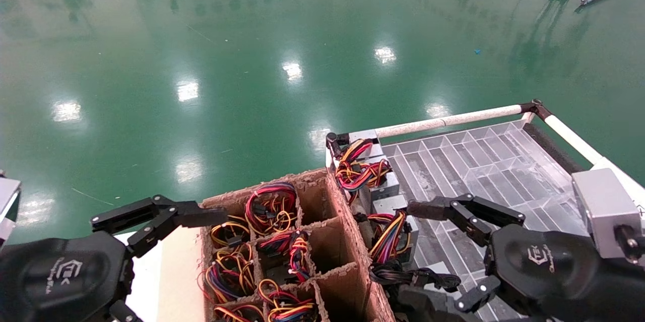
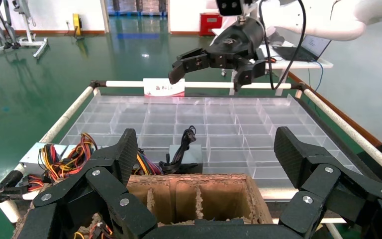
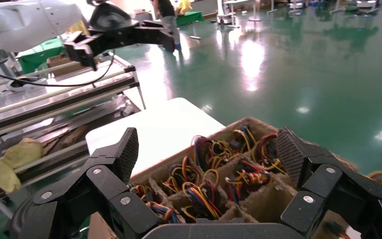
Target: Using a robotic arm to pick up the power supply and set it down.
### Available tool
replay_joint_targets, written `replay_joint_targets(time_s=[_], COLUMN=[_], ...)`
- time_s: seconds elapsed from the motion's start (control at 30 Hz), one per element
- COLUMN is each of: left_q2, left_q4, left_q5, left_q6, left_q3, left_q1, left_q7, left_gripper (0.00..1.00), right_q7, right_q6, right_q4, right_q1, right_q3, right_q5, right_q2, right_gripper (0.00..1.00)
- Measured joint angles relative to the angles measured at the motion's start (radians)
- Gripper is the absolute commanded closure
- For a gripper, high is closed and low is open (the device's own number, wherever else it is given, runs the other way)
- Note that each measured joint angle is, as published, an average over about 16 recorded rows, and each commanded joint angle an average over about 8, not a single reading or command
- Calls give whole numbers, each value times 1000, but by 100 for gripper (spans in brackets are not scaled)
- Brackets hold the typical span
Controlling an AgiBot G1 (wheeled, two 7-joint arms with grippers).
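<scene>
right gripper (image 1: pixel 433 256): jaws spread wide, hanging over the near left part of the clear tray, just above the black cable bundle, holding nothing.
left gripper (image 1: pixel 166 226): jaws spread, hovering at the left edge of the cardboard crate, empty.
power supply (image 2: pixel 186 155): silver-grey box lying in the clear tray just beside the crate wall, its black cables (image 1: pixel 410 276) bunched on top; in the head view the box itself is mostly hidden under the right gripper.
cardboard crate (image 1: pixel 347 221): divided into cells, several holding units with red, yellow and orange wires.
clear tray (image 1: pixel 484 161): gridded plastic on the railed surface, right of the crate.
other grey units (image 1: pixel 375 183): in the tray's far left corner, with coloured wires.
</scene>
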Motion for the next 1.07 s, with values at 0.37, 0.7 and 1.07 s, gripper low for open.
replay_joint_targets(time_s=[0.37, 0.7, 1.07], left_q2=[0, 0, 0], left_q4=[0, 0, 0], left_q5=[0, 0, 0], left_q6=[0, 0, 0], left_q3=[0, 0, 0], left_q1=[0, 0, 0], left_q7=[0, 0, 0], left_gripper=[0, 0, 0], right_q7=[71, 126, 145], right_q6=[17, 29, 34], right_q4=[152, 273, 319], right_q1=[-32, -58, -68], right_q3=[92, 165, 193], right_q5=[-43, -77, -91], right_q2=[-5, -8, -10], right_gripper=[0, 0, 0])
